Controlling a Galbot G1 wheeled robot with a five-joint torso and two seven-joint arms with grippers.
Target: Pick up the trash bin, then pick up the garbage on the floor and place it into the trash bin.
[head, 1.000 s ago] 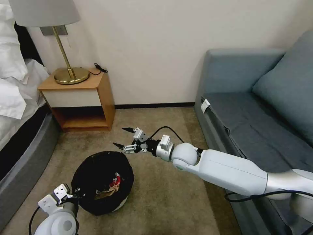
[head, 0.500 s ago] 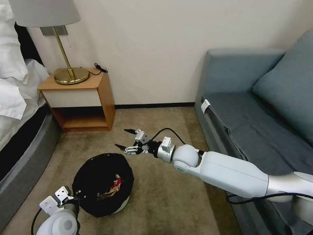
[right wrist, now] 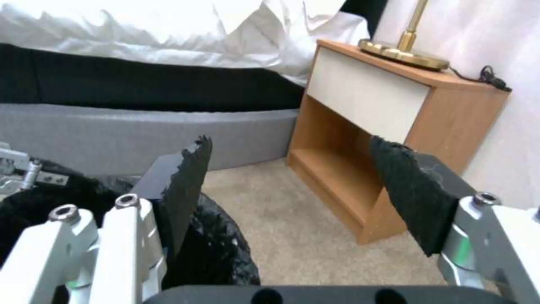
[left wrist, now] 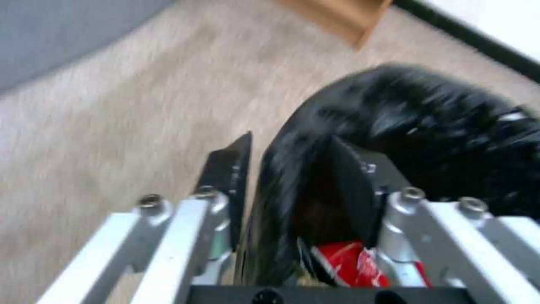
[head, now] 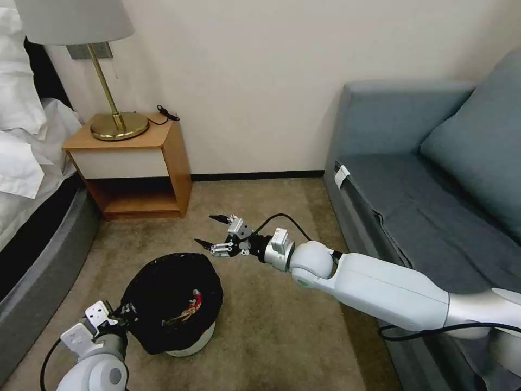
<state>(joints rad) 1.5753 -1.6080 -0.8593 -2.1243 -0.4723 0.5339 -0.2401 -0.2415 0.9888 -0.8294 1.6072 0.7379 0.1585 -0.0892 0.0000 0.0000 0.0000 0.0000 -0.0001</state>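
one trash bin (head: 172, 304), two grippers, one red wrapper (head: 194, 307)

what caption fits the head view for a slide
Left gripper releasing the rim of the trash bin, red wrapper inside; right gripper open over the carpet beside it.

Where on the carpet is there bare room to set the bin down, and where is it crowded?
Bare floor lies between the trash bin and the sofa, under the right arm. Another bare patch lies between bin and bed base. Crowded: the bin's near rim, being released by the left end effector, and just beyond the bin, where the open right end effector hangs.
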